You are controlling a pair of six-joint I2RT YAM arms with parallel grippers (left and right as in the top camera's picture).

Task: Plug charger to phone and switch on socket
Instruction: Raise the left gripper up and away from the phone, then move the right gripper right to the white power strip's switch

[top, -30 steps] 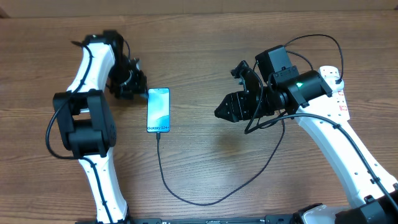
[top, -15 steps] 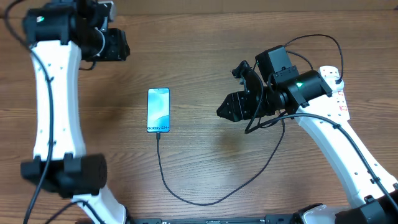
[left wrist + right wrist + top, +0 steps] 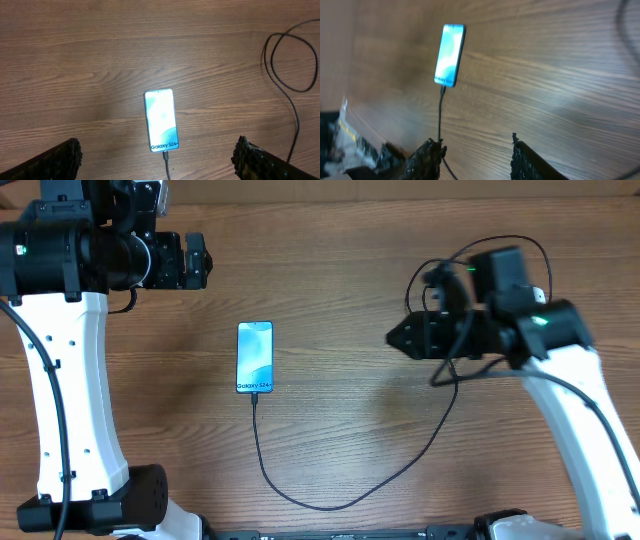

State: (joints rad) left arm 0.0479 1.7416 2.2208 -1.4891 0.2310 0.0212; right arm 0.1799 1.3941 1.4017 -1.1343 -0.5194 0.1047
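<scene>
The phone [image 3: 254, 357] lies flat on the wooden table with its screen lit and "Galaxy S24" at the near end. The charger [image 3: 256, 430], a thin black cable, is plugged into that end and loops across the table toward my right arm. My left gripper [image 3: 197, 260] hangs high above and behind the phone [image 3: 161, 120], open wide and empty [image 3: 157, 156]. My right gripper [image 3: 398, 338] is to the right of the phone, open with nothing between its fingers [image 3: 475, 156]; the cable [image 3: 440, 110] passes by its left finger [image 3: 427, 157]. The socket is hidden under my right arm.
A loop of black cable [image 3: 280, 60] lies on the table right of the phone. Blurred clutter [image 3: 345, 140] shows at the lower left of the right wrist view. Bare wood surrounds the phone.
My left arm has lifted up and away from the phone's far end, and its jaws have spread wide. My right gripper has drawn back to the right, away from the phone.
</scene>
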